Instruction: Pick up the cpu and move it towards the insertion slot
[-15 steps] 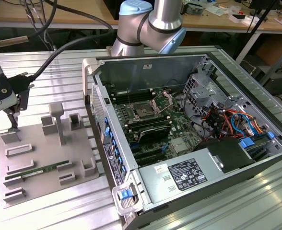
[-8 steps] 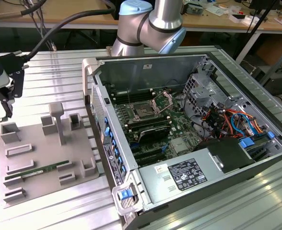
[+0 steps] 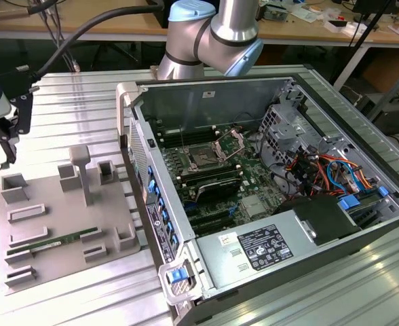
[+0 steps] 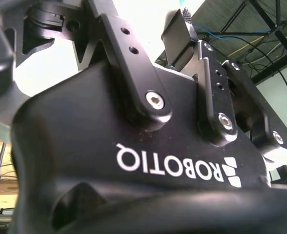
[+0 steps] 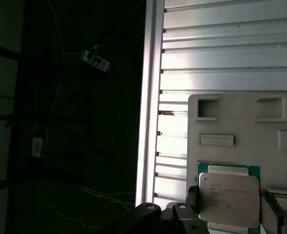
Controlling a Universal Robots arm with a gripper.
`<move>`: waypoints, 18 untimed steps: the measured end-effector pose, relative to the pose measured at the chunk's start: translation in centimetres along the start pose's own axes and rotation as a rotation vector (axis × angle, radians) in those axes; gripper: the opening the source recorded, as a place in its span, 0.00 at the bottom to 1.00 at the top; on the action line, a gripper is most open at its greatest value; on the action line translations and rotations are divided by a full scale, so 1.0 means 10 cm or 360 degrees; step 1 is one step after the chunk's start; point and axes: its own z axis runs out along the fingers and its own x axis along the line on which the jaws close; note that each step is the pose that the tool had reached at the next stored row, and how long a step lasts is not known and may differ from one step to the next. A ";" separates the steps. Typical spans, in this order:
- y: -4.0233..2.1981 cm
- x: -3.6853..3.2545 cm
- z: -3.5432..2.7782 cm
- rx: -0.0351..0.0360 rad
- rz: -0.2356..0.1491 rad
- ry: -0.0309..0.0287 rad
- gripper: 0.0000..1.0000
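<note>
- Claw (image 5: 230, 210) pinches the cpu (image 5: 229, 195) by two opposite edges, in the first wrist view.
- It looks light, stiff and fragile; the edges are probably the safe hold.

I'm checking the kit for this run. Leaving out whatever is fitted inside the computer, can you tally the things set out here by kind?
cpu: 1
green memory stick: 1
grey tray: 1
open computer: 1
Total: 4
</note>
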 end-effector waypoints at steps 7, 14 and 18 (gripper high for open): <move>0.002 0.001 -0.090 0.0000 0.0000 -0.00001 0.55; 0.002 0.000 -0.131 0.0000 0.0000 -0.00003 0.55; 0.002 0.001 -0.132 0.0000 0.0000 -0.00002 0.55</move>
